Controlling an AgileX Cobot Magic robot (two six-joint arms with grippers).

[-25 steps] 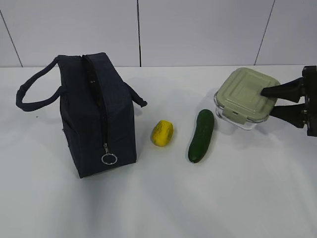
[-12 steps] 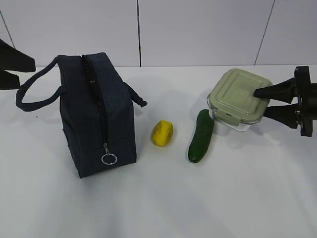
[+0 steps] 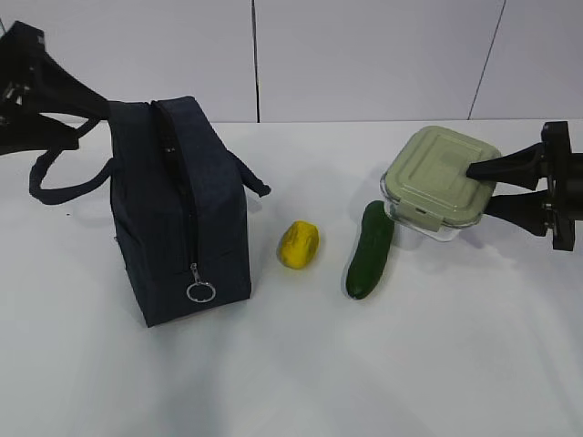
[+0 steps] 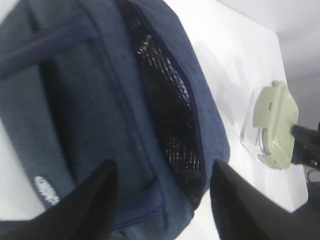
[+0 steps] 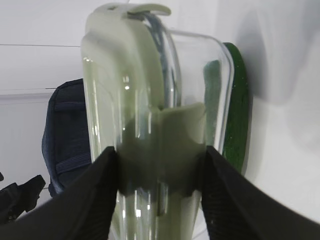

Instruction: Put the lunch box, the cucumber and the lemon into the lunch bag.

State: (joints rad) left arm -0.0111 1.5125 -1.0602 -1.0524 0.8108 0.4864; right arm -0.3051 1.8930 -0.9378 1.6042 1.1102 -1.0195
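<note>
White bench (image 3: 301, 373): right end effector (image 3: 480, 186) grips the tilted lunch box (image 3: 440, 182); left end effector (image 4: 162, 200) hovers open-jawed over the bag (image 3: 178, 205).

At frame left you see a dark navy bag (image 3: 178, 209); centre, a yellow lemon (image 3: 299, 244) and dark green cucumber (image 3: 370, 249); right, a clear box (image 3: 441, 183) with a sage-green lid.

Lunch bag (image 4: 100, 125) interior dark, contents indiscernible – left gripper (image 3: 86, 116) cut by frame edge.
</note>
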